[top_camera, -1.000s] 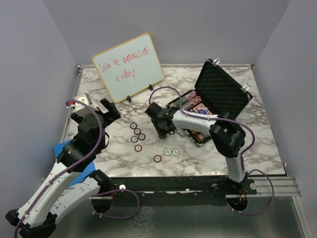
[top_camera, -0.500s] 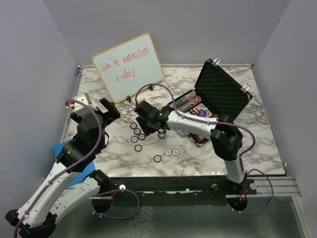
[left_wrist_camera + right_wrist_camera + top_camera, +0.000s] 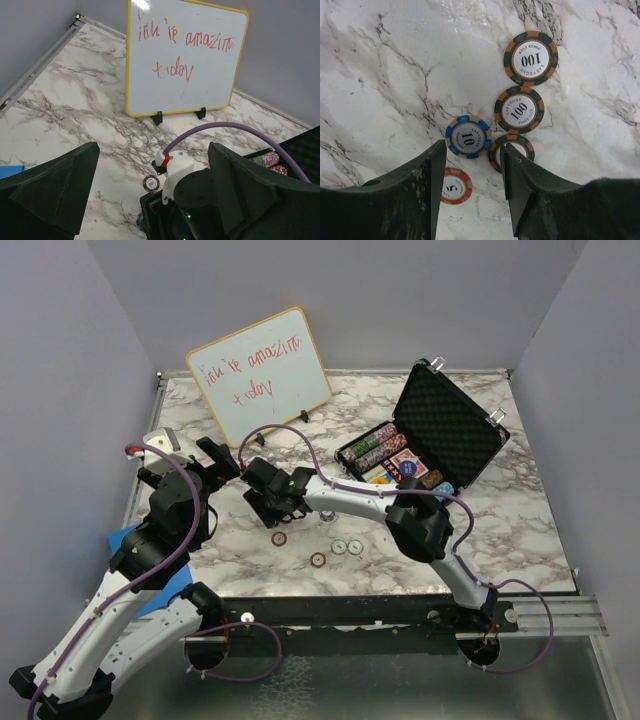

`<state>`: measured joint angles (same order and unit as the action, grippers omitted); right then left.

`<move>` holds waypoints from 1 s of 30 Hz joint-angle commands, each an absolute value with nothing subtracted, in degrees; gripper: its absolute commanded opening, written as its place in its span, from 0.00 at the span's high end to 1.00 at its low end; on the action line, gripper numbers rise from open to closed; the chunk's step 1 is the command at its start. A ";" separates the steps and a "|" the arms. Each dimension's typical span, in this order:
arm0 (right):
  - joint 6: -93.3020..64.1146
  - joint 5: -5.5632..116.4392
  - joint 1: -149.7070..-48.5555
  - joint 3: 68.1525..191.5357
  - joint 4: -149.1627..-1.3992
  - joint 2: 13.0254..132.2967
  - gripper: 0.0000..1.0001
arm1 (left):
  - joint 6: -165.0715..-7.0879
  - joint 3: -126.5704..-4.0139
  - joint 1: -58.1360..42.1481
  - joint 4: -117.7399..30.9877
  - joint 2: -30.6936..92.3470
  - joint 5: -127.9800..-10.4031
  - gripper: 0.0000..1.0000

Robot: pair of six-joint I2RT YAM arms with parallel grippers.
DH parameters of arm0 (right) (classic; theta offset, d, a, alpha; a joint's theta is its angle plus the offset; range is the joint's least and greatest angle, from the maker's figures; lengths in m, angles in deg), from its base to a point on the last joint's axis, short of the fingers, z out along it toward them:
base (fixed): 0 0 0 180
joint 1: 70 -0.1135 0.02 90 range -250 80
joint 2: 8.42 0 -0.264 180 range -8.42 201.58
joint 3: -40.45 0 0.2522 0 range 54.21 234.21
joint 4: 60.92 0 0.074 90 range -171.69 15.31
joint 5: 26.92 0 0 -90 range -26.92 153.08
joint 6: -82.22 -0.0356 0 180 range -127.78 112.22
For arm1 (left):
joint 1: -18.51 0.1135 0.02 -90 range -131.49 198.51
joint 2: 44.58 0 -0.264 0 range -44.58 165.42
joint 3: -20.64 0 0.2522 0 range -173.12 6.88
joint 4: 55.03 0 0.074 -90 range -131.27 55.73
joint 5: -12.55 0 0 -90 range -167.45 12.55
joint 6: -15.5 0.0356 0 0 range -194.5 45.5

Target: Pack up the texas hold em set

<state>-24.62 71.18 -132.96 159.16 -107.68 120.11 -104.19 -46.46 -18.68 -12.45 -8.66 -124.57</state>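
Your right hand point(image 3: 472, 150) hangs released and empty, the blue chip point(image 3: 468, 137) just beyond its fingertips point(image 3: 437, 155), but the orange-edged chip point(image 3: 512, 150) crowding it under one finger may wedge or skid when you clench, with the briefcase point(image 3: 455, 430) well behind.

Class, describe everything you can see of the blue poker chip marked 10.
The blue chip has a blue rim broken by pale blocks and a white centre printed 10 and LAS VEGAS. It lies flat, face up, on the marble table, showing between the spread fingers of the right gripper. Beside it, perhaps touching, lies an orange-and-black chip.
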 commanded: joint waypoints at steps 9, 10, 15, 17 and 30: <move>-22.56 72.04 -133.37 166.01 -109.75 126.83 0.52 | -103.94 -46.48 -18.67 -12.71 -9.59 -125.29 0.01; -22.48 71.93 -133.37 166.41 -110.08 127.20 0.52 | -103.94 -46.47 -18.65 -12.71 -9.52 -125.22 0.01; -22.95 71.22 -133.37 167.38 -112.04 128.40 0.55 | -103.86 -46.43 -18.67 -12.54 -9.64 -125.35 0.01; -23.27 71.29 -133.37 167.35 -112.94 128.42 0.55 | -103.86 -46.31 -18.67 -12.38 -9.85 -125.48 0.01; -22.46 70.55 -135.44 164.76 -115.66 127.01 0.54 | -104.16 -45.77 -18.67 -12.36 -10.02 -125.39 0.01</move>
<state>-23.16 71.22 -133.99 165.87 -110.80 126.47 -104.21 -46.36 -18.71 -12.43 -9.51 -124.59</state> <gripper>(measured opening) 0.462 0.988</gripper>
